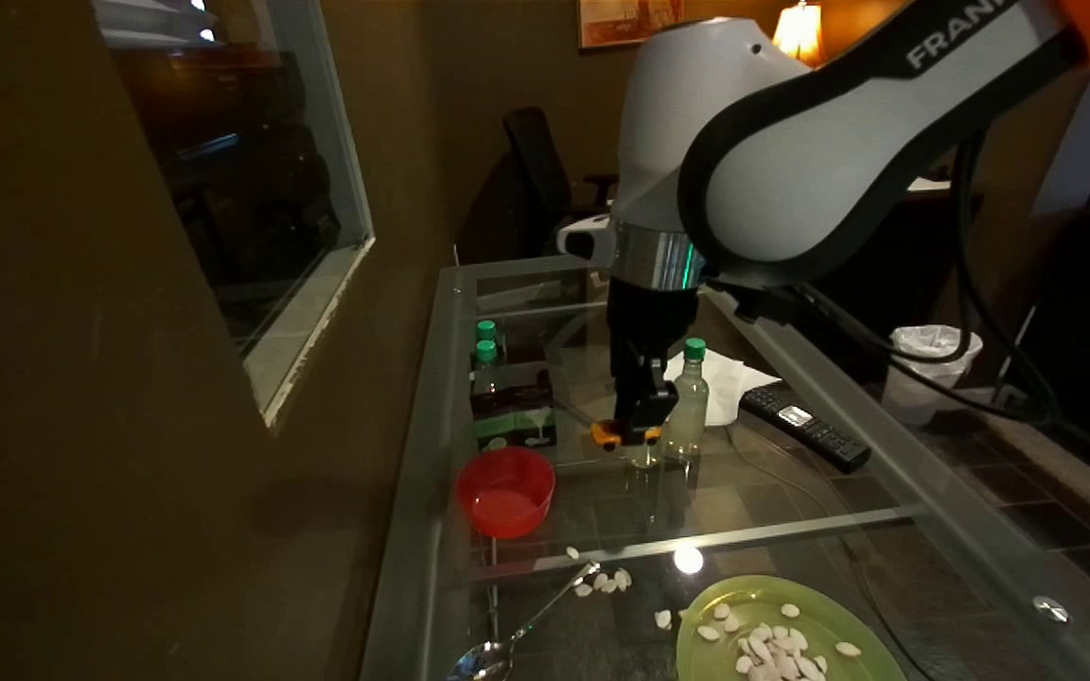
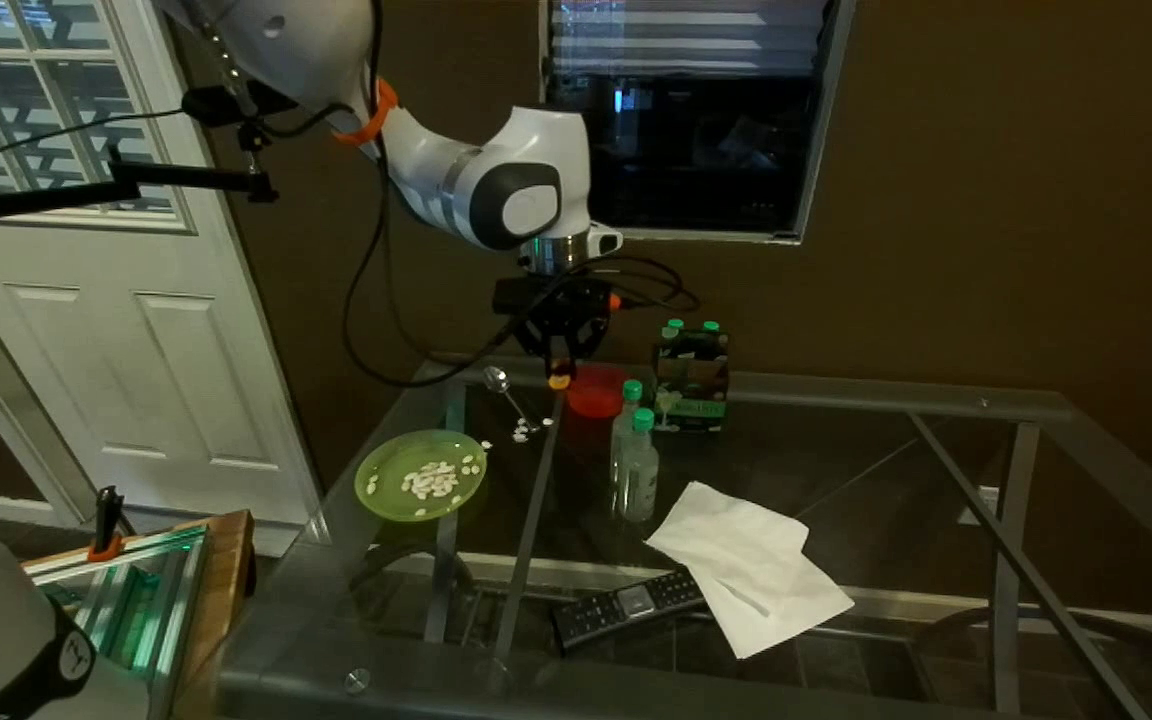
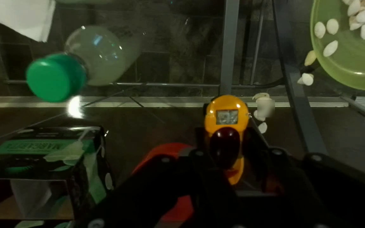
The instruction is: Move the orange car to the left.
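The orange car is a small yellow-orange toy with a dark, shiny roof part. It shows in both exterior views (image 1: 606,434) (image 2: 559,382) and at the centre of the wrist view (image 3: 227,107). My gripper (image 3: 225,142) is shut on the car, with a finger at each side of it. The gripper (image 1: 641,426) points down in both exterior views (image 2: 560,368). The car appears to be held above the glass table (image 1: 592,624). Its rear part is partly hidden by the fingers in the wrist view.
A red bowl (image 1: 505,497) stands close to the gripper. Two green-capped bottles (image 2: 640,475) and a dark bottle carton (image 2: 691,390) stand nearby. A green plate (image 2: 401,450) holds white seeds. A spoon (image 1: 488,659), a remote (image 1: 805,426) and white paper (image 2: 756,570) also lie on the table.
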### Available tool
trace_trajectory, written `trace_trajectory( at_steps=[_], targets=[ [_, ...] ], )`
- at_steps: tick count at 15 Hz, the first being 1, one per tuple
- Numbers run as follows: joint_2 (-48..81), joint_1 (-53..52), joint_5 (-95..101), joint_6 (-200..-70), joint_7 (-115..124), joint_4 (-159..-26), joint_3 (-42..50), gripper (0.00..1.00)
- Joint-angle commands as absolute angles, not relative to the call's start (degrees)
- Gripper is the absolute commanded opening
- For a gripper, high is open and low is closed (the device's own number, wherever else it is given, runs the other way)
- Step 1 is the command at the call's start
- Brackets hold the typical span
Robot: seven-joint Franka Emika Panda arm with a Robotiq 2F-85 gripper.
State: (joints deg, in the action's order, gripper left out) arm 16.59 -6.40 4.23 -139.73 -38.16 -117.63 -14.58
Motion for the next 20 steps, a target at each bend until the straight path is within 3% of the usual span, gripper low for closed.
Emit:
trace_trajectory(
  at_steps=[1, 20],
  targets=[
    [22.99, -7.14, 3.06, -139.02, -41.15, -111.44, -15.94, 0.08],
    [47.53, -15.68, 4.44, -130.84, -32.66, -83.43, -17.75, 0.08]
  ],
)
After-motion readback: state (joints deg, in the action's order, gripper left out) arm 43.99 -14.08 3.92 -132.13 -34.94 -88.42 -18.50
